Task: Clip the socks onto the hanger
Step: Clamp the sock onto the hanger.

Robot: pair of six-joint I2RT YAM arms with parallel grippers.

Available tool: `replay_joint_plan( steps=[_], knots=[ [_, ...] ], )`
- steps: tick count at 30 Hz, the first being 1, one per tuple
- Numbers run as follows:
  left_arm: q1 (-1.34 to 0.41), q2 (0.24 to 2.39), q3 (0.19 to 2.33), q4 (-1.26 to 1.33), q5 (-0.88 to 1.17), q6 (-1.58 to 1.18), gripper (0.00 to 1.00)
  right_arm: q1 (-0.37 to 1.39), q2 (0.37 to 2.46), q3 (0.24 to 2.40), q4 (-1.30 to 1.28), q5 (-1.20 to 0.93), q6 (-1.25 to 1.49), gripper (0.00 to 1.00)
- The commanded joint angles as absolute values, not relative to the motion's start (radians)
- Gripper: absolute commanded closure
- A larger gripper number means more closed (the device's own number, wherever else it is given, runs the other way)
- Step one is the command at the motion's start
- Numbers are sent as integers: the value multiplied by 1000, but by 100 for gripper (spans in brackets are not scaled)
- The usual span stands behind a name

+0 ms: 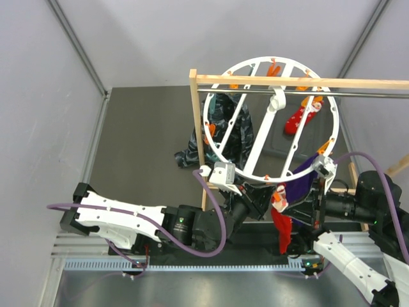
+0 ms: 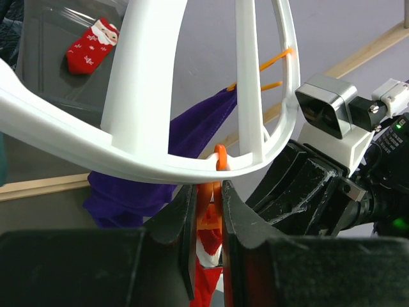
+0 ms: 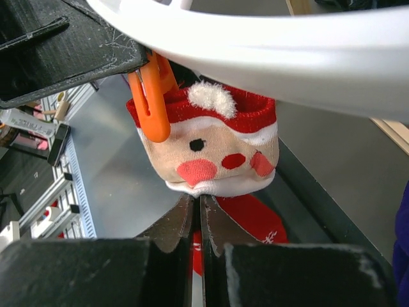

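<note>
I count 1 hanger [image 1: 252, 62], 1 purple sock [image 1: 300, 185] and 2 red socks [image 1: 300, 118]. My left gripper [image 2: 208, 204] pinches 1 orange clip [image 2: 219, 160] on the near rim; my right gripper [image 3: 197, 208] clamps the nearer red sock [image 3: 211, 147] just below.

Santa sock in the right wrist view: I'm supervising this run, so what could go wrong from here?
1. The orange clip overlaps only one edge of the Santa sock; if the left gripper lets it shut there, the sock may slip once the right gripper lets go.
2. The hanger hangs from a rod, so squeezing the clip could swing it.
3. The grippers sit close together and might bump.
</note>
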State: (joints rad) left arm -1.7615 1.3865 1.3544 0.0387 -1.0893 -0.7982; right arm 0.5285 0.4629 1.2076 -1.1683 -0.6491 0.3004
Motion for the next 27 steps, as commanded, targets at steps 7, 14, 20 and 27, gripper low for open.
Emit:
replay_joint_plan(
  steps=[7, 14, 20, 27],
  knots=[
    [-1761, 1368, 1338, 70, -1063, -819, 82, 545, 454, 1239, -1155, -649, 324, 100],
    [-1761, 1342, 1302, 94, -1042, -816, 50, 545, 456, 1232, -1140, -644, 327, 100],
    [-1761, 1318, 1278, 92, -1019, -805, 37, 545, 446, 1223, -1132, -634, 327, 99],
    [-1761, 1247, 1197, 104, -931, -790, 23, 545, 431, 1198, -1097, -620, 348, 97]
  ],
)
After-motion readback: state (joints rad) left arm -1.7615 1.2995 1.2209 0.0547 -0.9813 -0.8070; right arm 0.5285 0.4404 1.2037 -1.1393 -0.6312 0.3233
